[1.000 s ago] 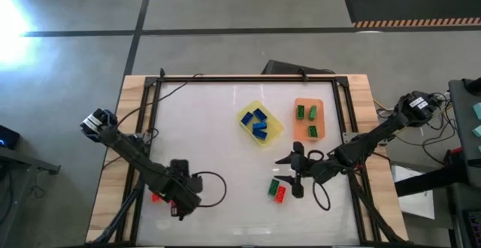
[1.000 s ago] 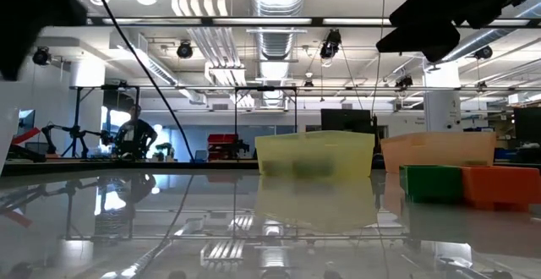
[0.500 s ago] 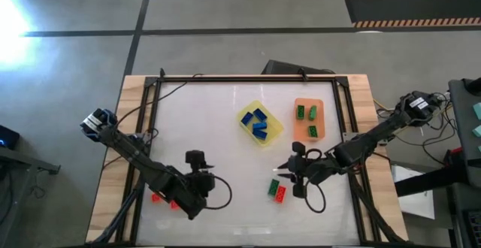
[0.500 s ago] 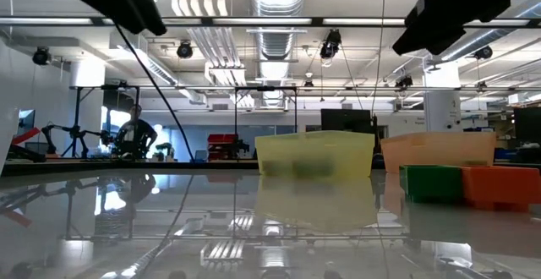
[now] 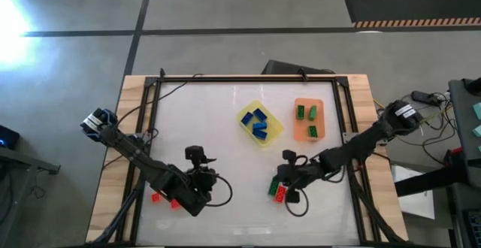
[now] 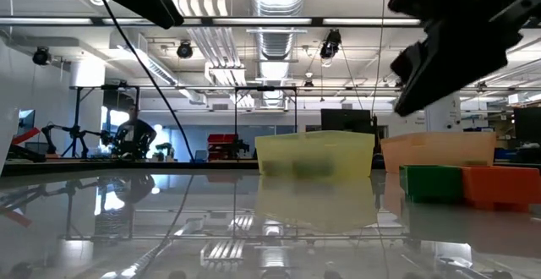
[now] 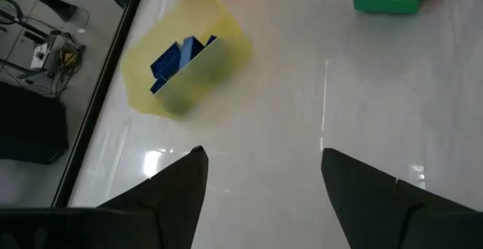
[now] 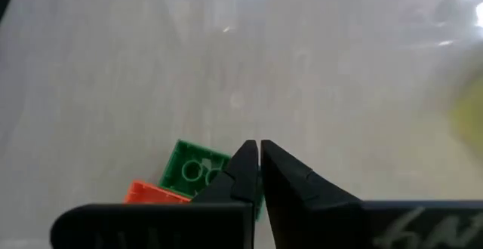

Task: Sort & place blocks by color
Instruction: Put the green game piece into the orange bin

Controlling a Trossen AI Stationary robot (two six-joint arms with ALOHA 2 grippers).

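We are looking down on the white counter (image 5: 203, 128). The right tool (image 5: 283, 179) is hanging low over the near right part of it, just above a green block (image 5: 273, 186) and a red-orange block (image 5: 279, 195) that are lying side by side and touching. In the right wrist view the two dark fingers (image 8: 243, 166) are almost pressed together, with only a thin gap between them, and they are holding nothing; the green block (image 8: 195, 170) and the red-orange block (image 8: 155, 195) are showing just beside the tips.

The left tool (image 5: 197, 158) is hanging over the left part of the counter, well in from the near edge. In the left wrist view its fingers (image 7: 177, 185) are standing wide apart and empty, over bare counter.

The yellow tray (image 5: 273, 131) is standing right of the middle and is carrying blue blocks (image 5: 259, 122). The orange tray (image 5: 309, 102) is standing just to its right, apart from it, and is carrying green blocks (image 5: 307, 120). Two more red-orange blocks (image 5: 164, 199) are lying on the white counter at the near left, partly behind the left arm.

In the low view the yellow tray (image 6: 314, 152) and the orange tray (image 6: 435, 149) are showing behind the green block (image 6: 429, 183) and the red-orange block (image 6: 500, 186). Far in the room behind, a person (image 6: 133, 135) is sitting at a bench.
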